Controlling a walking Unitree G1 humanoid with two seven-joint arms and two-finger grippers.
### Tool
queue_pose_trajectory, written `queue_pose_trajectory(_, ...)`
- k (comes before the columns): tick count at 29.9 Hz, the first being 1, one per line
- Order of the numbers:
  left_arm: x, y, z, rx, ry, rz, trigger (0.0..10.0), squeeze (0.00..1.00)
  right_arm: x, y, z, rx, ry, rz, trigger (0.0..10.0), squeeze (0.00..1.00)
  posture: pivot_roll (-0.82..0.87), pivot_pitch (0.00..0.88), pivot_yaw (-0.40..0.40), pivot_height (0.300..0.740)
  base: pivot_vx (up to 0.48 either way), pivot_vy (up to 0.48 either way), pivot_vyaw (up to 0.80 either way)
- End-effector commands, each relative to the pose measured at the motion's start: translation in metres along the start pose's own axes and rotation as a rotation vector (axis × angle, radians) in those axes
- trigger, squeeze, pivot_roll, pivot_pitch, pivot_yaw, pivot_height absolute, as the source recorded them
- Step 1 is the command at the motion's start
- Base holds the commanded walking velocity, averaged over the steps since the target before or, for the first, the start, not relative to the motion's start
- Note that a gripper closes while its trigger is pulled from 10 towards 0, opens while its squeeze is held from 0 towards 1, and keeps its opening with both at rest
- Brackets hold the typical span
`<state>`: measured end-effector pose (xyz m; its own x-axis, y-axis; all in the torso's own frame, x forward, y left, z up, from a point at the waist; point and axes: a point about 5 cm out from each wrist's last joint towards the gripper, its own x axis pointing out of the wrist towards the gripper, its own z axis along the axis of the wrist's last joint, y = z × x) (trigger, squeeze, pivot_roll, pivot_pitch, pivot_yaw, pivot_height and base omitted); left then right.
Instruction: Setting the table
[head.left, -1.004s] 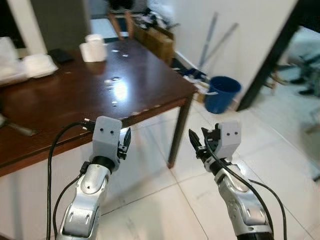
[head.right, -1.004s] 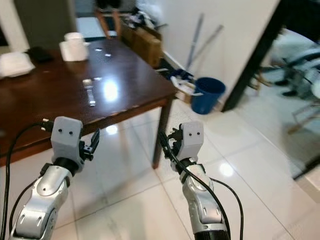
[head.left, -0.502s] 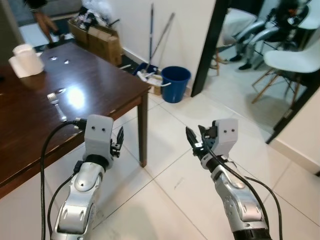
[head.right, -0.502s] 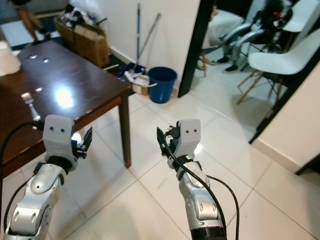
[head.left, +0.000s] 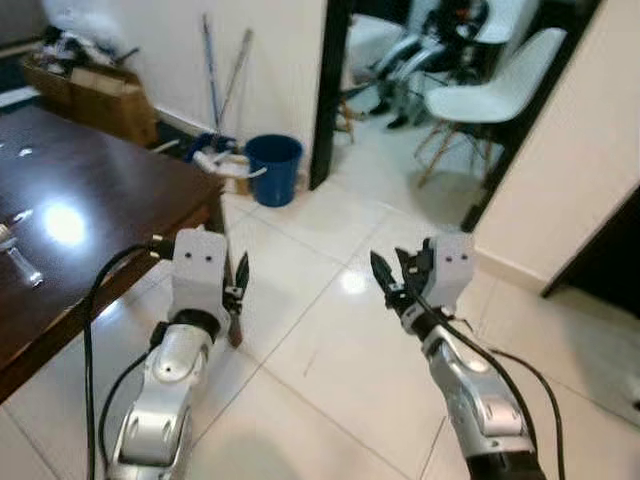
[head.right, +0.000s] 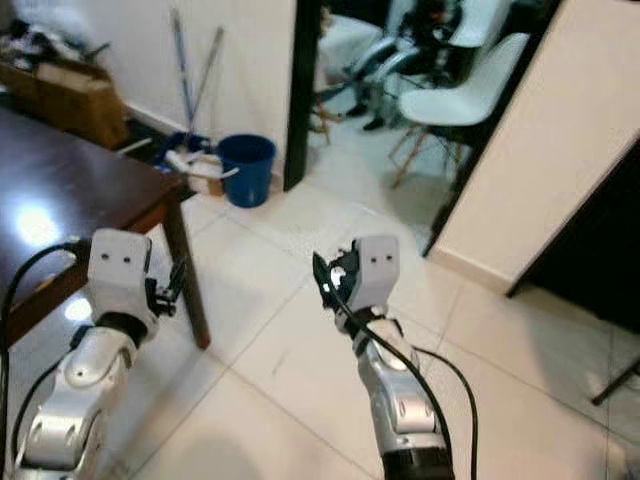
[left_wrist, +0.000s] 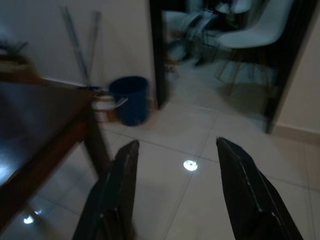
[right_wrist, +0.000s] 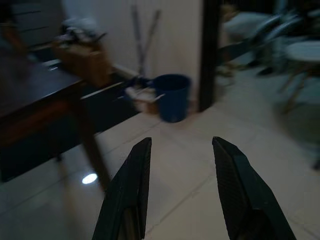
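Observation:
The dark brown wooden table (head.left: 90, 200) stands at the left, its corner leg (head.right: 188, 290) just behind my left gripper (head.left: 236, 284). A shiny piece of cutlery (head.left: 20, 266) lies on the tabletop at the far left edge. My left gripper is open and holds nothing, level with the table's corner. My right gripper (head.left: 389, 272) hangs over the white tile floor, open with nothing between its fingers. In the wrist views the left fingers (left_wrist: 115, 190) and the right fingers (right_wrist: 131, 190) stand well apart.
A blue bucket (head.left: 273, 168) sits by the wall with mop handles (head.left: 226, 78) leaning above it. Cardboard boxes (head.left: 88, 90) stand beyond the table. A dark doorway frame (head.left: 330, 90) leads to a room with white chairs (head.left: 492, 98). A beige wall (head.left: 580, 150) rises at the right.
The whole view has swung to the right: the table slid to the left edge, and the doorway, chairs and beige wall came in. Both grippers stay open in the same pose.

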<state>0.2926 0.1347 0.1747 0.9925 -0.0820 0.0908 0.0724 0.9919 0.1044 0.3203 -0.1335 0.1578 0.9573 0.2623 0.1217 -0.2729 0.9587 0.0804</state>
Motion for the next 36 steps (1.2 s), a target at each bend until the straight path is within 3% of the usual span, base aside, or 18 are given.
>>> queue_pose_trajectory(1,-0.0011,0.0012,-0.0059,0.007,0.024,0.007,10.0,0.00,-0.0023,0.0000,-0.0059,0.016,0.020,-0.003,10.0,0.00,0.06,0.000,0.020,0.740,0.000,0.000,-0.80)
queue_pose_trajectory(36,0.0005,-0.0053,-0.0073,-0.024,0.024,0.022,10.0,0.00,-0.0057,-0.0072,-0.0034,-0.011,0.033,-0.003,10.0,0.00,-0.02,0.000,-0.011,0.740,0.000,0.000,-0.80)
